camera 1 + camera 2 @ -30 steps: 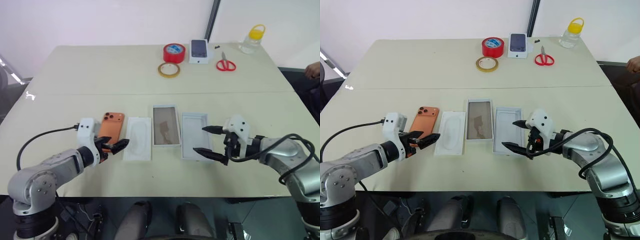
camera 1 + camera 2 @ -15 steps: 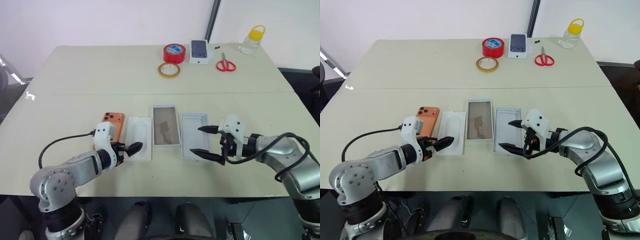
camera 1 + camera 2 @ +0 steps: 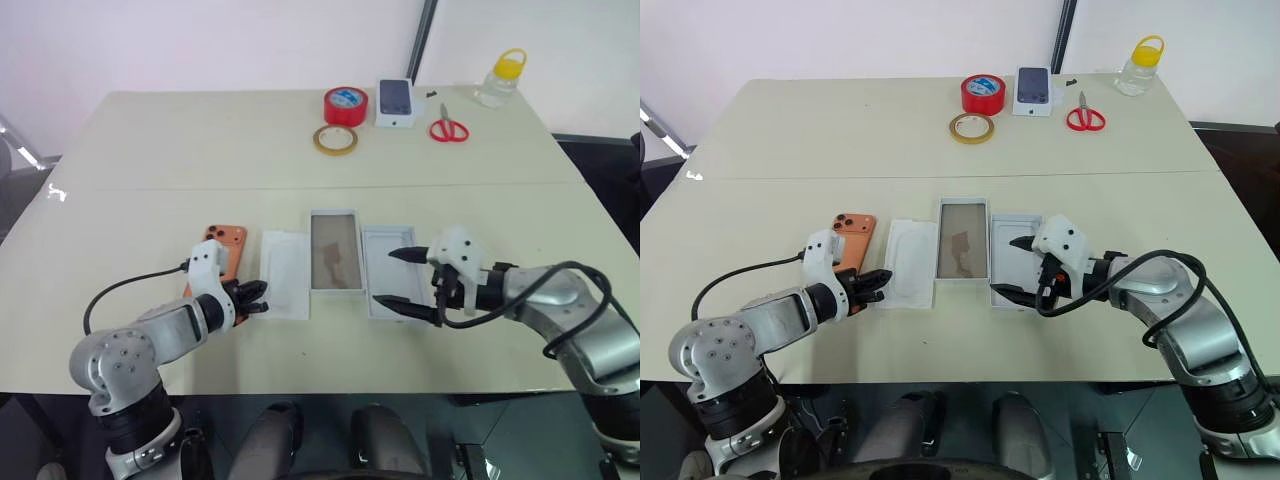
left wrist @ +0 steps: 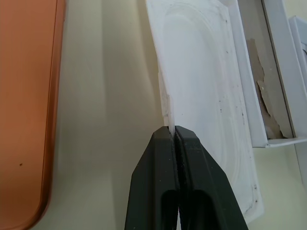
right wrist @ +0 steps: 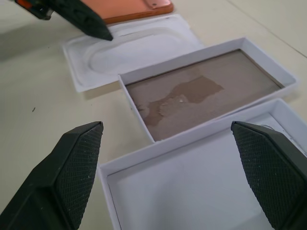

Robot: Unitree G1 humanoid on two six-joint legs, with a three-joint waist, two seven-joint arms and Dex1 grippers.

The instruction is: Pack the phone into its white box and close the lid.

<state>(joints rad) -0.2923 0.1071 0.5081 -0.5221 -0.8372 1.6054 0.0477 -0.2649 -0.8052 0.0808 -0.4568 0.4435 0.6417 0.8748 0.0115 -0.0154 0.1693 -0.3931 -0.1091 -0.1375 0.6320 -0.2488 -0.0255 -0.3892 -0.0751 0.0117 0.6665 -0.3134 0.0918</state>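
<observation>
The orange phone [image 3: 228, 243] lies back up at the left of a row on the table. Beside it lies a flat white insert [image 3: 287, 285] with an oval recess. After it comes the box [image 3: 335, 262], open side up and brownish inside, then the plain white lid [image 3: 395, 280]. My left gripper [image 3: 259, 297] is shut on the insert's near left edge [image 4: 165, 103], just right of the phone [image 4: 26, 105]. My right gripper [image 3: 385, 277] hangs open over the lid's near end. Its fingers [image 5: 76, 163] stand wide, both over the white lid [image 5: 192, 182].
At the table's far side are a red tape roll [image 3: 343, 105], a tan tape ring [image 3: 338, 139], a small white box with a phone picture [image 3: 397, 102], red scissors [image 3: 449, 129] and a yellow-capped bottle [image 3: 497, 80]. The table's front edge runs just below both grippers.
My left gripper moved right from beside the phone to the insert's edge and shut on it. My right gripper drifted a little left over the white lid and stayed open.
</observation>
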